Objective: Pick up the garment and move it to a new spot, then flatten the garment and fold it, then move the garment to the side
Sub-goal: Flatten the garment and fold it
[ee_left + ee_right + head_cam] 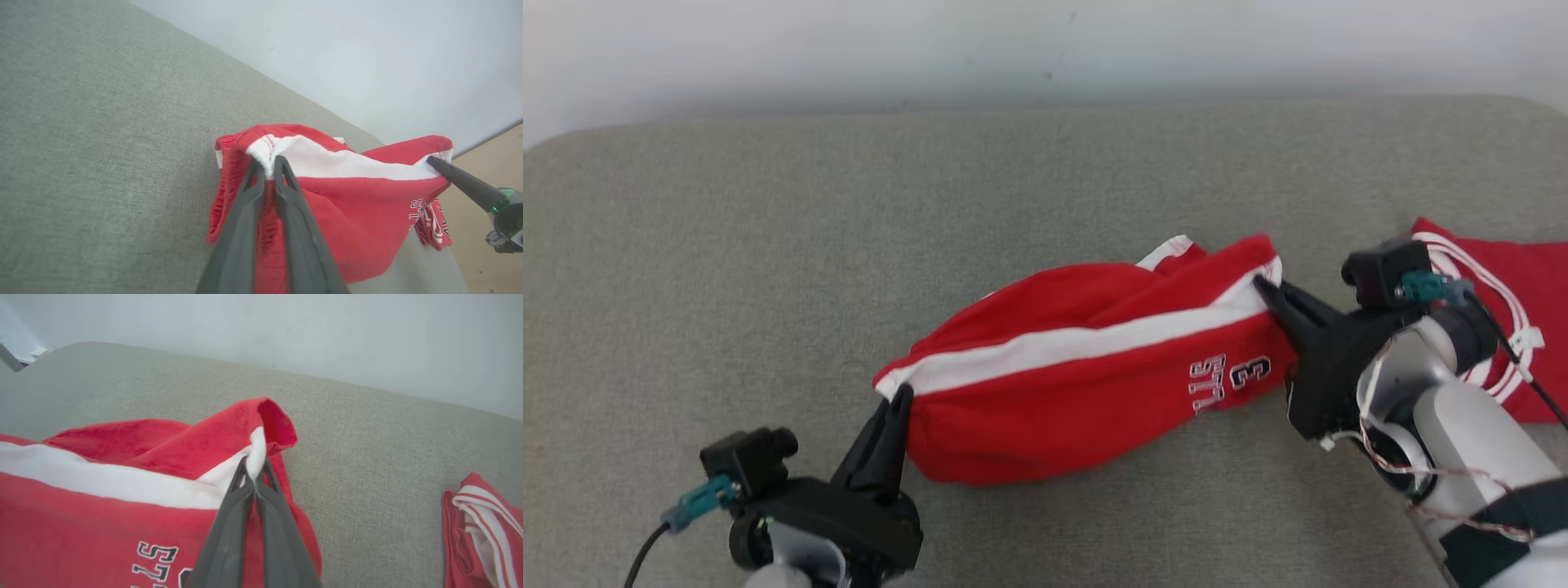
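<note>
Bright, even, diffuse light; faint soft shadow under red shorts (pixel 1078 408) on grey cushion (pixel 768 245); fingers (pixel 239 228) of left gripper (pixel 267 162) blurred near lens; head view slightly soft.

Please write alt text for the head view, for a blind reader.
The left gripper and right gripper each pinch one end of a red garment with a white stripe over a grey cushion. A second red garment lies far right.

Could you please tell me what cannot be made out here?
Lettering on the garment: right wrist view, cut off by the bottom edge; head view, partly folded under.
Second red garment: head view, partly behind the right arm, cut by the right edge.
Base of the left gripper: head view, cut by the bottom edge.
</note>
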Controlling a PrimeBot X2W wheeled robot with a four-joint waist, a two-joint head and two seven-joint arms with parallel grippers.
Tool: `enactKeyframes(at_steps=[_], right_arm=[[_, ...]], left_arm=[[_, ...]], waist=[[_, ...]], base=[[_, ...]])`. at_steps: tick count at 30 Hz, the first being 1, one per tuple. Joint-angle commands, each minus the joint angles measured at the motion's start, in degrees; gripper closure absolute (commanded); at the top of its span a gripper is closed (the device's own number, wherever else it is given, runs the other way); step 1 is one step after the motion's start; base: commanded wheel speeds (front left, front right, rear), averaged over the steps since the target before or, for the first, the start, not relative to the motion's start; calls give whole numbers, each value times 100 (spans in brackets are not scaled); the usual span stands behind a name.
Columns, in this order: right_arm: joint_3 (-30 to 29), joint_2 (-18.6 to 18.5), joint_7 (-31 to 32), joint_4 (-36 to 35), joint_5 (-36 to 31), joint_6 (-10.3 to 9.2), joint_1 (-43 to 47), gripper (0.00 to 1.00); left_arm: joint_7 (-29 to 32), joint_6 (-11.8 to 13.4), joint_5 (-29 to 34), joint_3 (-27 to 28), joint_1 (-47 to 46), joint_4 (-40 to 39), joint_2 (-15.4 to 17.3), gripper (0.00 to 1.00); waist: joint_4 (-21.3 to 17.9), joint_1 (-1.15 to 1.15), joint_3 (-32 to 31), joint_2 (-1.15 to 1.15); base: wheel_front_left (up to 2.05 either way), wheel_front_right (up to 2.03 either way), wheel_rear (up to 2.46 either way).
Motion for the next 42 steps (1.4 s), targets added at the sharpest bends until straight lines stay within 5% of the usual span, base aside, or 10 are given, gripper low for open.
enactKeyframes(at_steps=[1,14,15,16,17,18,31,38,42], right_arm=[[81,-26,-130,161,55,-17,-212,100],[748,34,-839,2094,326,-17,-1424,100],[781,58,-813,2228,356,-17,-1474,100],[805,75,-780,2346,389,-17,-1512,84],[811,92,-749,2464,430,-17,-1543,45],[818,108,-769,2550,442,-17,-1565,0],[974,87,-486,2897,934,-17,-1441,0],[888,128,-333,2807,1426,-18,-1202,0],[910,103,-292,2886,1527,-18,-1143,0]], left_arm=[[-65,1,25,27,-166,80,-72,100],[-369,2,144,55,-912,1059,-526,100],[-343,-18,136,29,-932,1117,-544,81],[-340,-32,140,13,-952,1164,-561,13],[-345,-30,145,0,-970,1212,-579,0],[-355,-39,149,-12,-982,1252,-597,0],[-649,56,930,91,-562,1211,-251,0],[-656,326,2074,1083,156,377,-348,0],[-656,220,2979,1690,640,-187,-589,0]], waist=[[225,-1,261,0],[504,-1,726,0],[510,-1,725,0],[513,-1,720,0],[513,-1,711,0],[511,-1,694,0],[333,-1,-67,0],[280,-1,-356,0],[320,-1,-402,0]], base=[[0,0,0],[0,0,0],[0,0,0],[0,0,0],[0,0,0],[0,0,0],[0,0,0],[0,0,0],[0,0,0]])
